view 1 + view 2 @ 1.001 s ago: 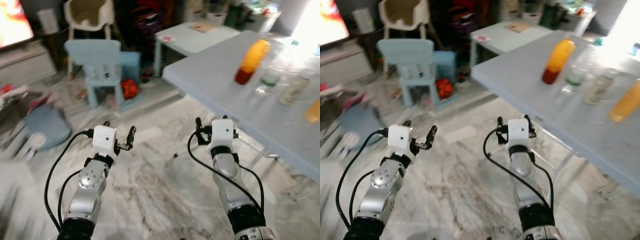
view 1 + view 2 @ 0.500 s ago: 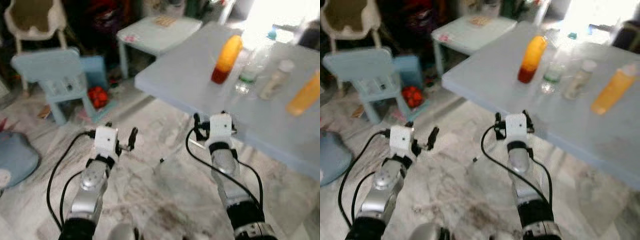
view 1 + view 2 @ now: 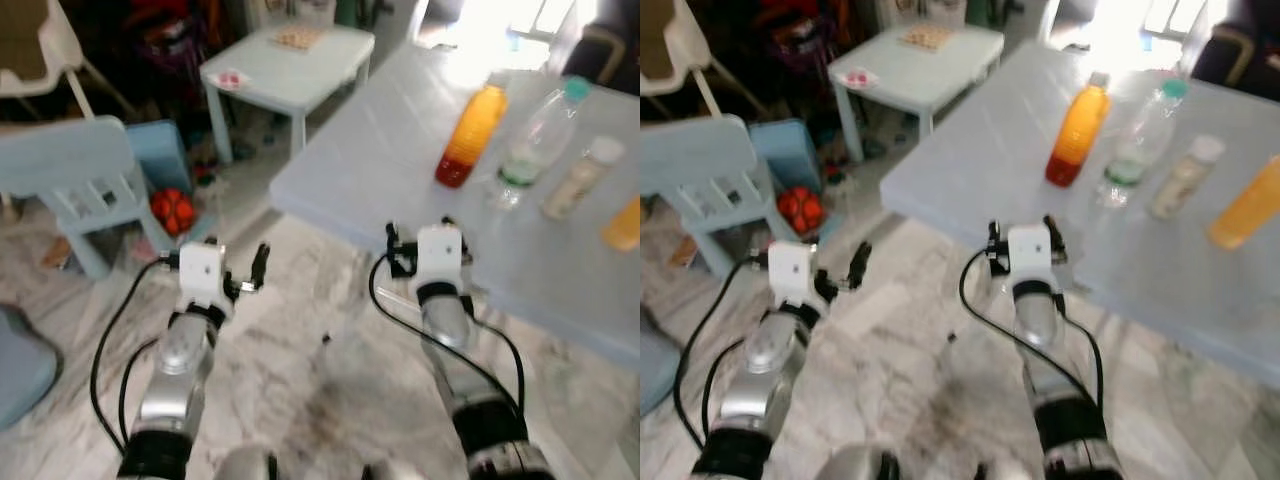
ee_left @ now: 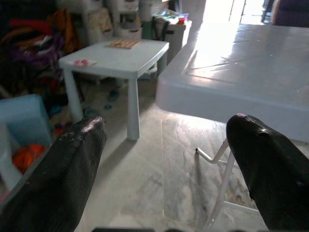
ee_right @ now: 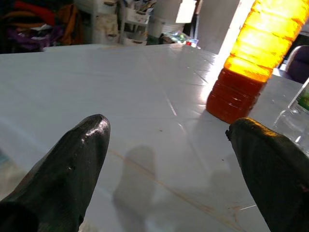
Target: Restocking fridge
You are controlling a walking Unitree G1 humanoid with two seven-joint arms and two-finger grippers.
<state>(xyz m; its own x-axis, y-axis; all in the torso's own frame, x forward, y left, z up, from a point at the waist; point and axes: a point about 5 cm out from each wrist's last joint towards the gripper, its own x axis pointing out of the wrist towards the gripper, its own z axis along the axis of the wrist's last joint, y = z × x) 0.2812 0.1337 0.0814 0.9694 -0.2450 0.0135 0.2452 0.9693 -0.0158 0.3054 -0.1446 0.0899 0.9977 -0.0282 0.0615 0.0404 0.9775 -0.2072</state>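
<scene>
Orange bottle (image 3: 470, 136): upright on table (image 3: 370, 170), clear bottle (image 3: 535, 150) just beside. Likely rigid, smooth, liquid-heavy; grip mid-body. Right gripper (image 5: 169, 159): fingers spread, empty, near the table edge. Left gripper (image 4: 164, 164): spread, empty, off the table.

A pale blue-grey counter (image 3: 400, 160) carries four drinks in a loose row: an orange bottle with a red base (image 3: 468, 135), a clear green-capped bottle (image 3: 530, 140), a pale white-capped bottle (image 3: 580, 175), and an orange bottle at the far right (image 3: 1245, 205).
</scene>
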